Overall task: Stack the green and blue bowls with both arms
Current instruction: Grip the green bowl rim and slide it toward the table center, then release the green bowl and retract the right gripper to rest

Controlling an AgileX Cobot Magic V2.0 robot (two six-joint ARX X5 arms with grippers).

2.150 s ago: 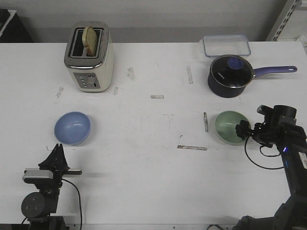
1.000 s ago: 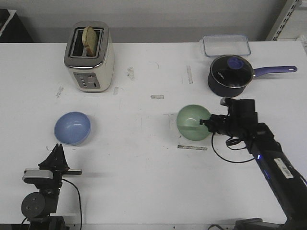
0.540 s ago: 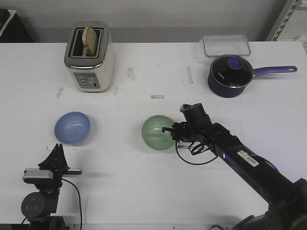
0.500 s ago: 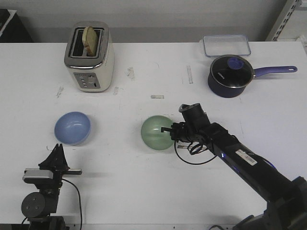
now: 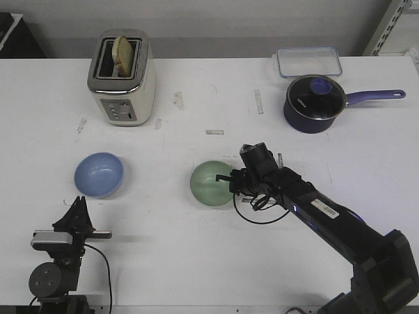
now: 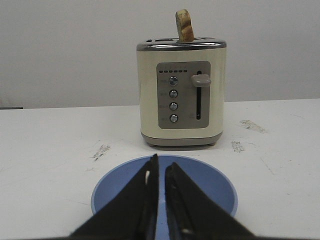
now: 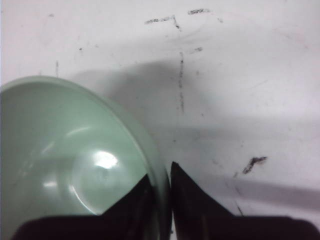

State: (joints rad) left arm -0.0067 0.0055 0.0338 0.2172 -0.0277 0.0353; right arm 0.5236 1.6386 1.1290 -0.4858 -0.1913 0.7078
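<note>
Right gripper is clamped on the rim of the green bowl, one finger inside the wall and one outside, the glossy basin spreading away from the tips. In the front view that gripper sits at the bowl's right edge, with the green bowl out beyond it toward the left side of the table. I can't tell whether the bowl is on the surface or just clear of it. Behind the wrist, the right arm runs back and down to the near right corner, cable looped beneath it.

Further off to the gripper's right and toward the back stands the dark saucepan with its lid on, and a clear plastic container just behind that.

Over on the other side, the left gripper has its fingers nearly together, only a thin slit between them, holding nothing. The blue bowl lies right ahead of the tips, upright on the table. Beyond it is the cream toaster with a slice of bread sticking up. In the front view the blue bowl is well apart from the green one.
</note>
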